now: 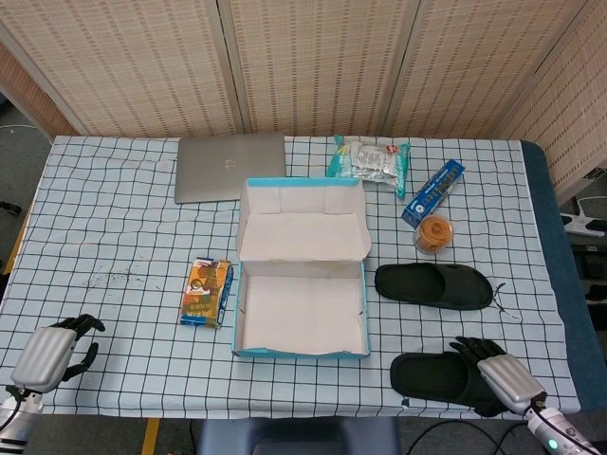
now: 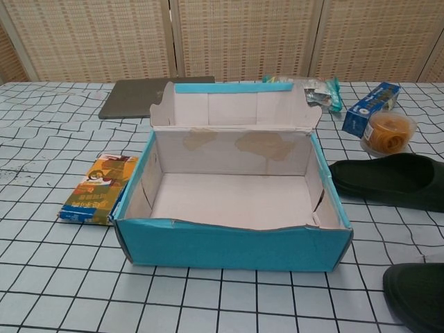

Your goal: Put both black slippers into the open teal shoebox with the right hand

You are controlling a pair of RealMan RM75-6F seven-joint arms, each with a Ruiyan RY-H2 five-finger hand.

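Here, two matte black open-toed rubber slippers lie on the checked-cloth bench (image 1: 114,237), both outside the open teal cardboard shoebox (image 1: 300,320), whose white inside holds nothing and whose lid stands folded back at 12 o'clock. The farther black slipper (image 1: 433,285) lies at 3 o'clock from the shoebox, just beside its wall; the nearer black slipper (image 1: 446,377) lies at about 4 o'clock, near the bench's front edge. The right hand (image 1: 503,377) rests over the toe end of the nearer slipper, dark fingers draped on it; whether they actually grip it I cannot tell. The left hand (image 1: 55,349) sits at the shoebox's 8 o'clock, well apart, fingers curled in on nothing.

The head view alone shows both hands; the chest view shows neither, only the whole open shoebox, part of each slipper and the other things.

Beyond these: one grey laptop (image 1: 229,167), one clear snack bag (image 1: 370,159), one blue carton (image 1: 433,191), one tub of orange bands (image 1: 435,233), and one orange packet (image 1: 207,292).
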